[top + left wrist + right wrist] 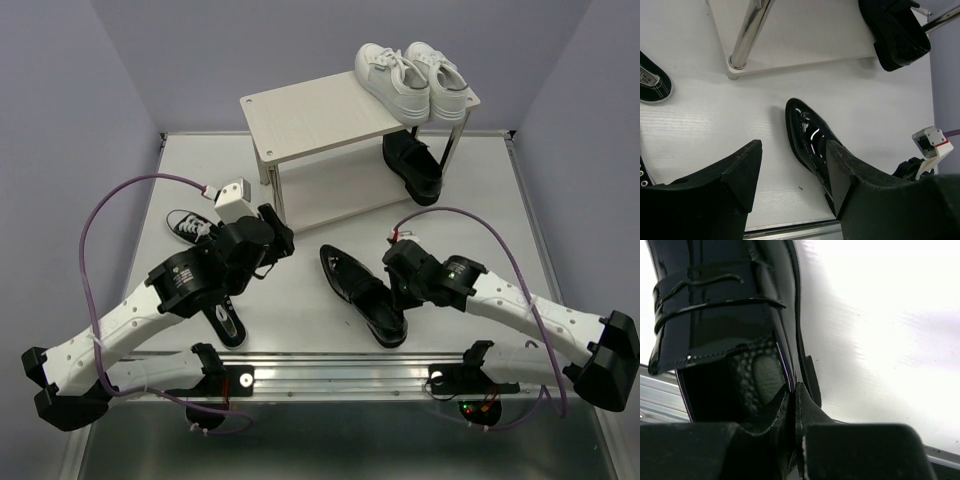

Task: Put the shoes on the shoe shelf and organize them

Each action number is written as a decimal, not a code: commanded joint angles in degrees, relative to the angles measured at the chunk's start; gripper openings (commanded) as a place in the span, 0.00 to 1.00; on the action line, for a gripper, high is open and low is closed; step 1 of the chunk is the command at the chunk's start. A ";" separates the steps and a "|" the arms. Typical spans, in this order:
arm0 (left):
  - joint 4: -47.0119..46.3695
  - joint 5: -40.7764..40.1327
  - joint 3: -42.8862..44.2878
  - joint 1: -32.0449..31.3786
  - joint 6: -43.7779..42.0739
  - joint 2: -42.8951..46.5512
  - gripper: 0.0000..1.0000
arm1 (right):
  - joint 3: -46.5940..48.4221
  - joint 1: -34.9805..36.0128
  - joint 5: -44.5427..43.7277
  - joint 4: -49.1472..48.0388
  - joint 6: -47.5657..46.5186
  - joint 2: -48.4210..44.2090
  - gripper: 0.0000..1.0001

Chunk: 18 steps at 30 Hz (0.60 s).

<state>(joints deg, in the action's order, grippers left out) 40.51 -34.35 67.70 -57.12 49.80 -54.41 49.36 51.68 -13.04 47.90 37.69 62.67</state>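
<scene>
Just in front of the shelf [300,115], the loose loafer [352,285] is lying on its sole, toe angled toward the shelf, and my right gripper [795,407] is clamping its side wall by the heel opening, one finger inside and one outside. That is a thin pinch on glossy leather, so I am planning a slow, straight lift, expecting the toe to sag and swing. I am judging the best spot to be the lower board, just left of the mate [415,170], which is sitting at that board's right end. I am minding the shelf's front legs and the top board's edge on the way in. My left gripper [792,167] is hanging with jaws apart and holding nothing, off the shelf's front left corner and near the loafer's toe, so I am thinking of routing the carry clear of it. White sneakers [410,80] are filling the right end of the top board. One canvas sneaker [185,225] is lying left of the shelf, and the other sneaker [228,325] is lying farther in front, partly under my left arm. Under the shelf the white table [480,200] is looking smooth and faintly grained, so shoes are likely sliding easily on it. Pale lilac walls [80,80] are closing in behind and beside the shelf, leaving little room for wide swings.
</scene>
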 commanded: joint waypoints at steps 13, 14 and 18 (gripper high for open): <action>-1.22 -1.78 -0.64 2.54 -2.69 1.94 0.65 | 3.45 0.09 -4.97 -5.81 -7.29 4.03 0.74; -1.31 -1.77 -0.64 2.63 -2.78 1.86 0.65 | 3.81 0.09 -5.85 -4.76 -5.19 4.12 0.78; -1.58 -2.21 -0.64 2.63 -2.69 1.51 0.65 | 4.43 0.09 -9.90 0.35 0.88 3.42 0.79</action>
<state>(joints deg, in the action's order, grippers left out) 40.18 -34.76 67.20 -54.70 47.81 -52.77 51.24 51.77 -17.45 44.47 32.40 66.94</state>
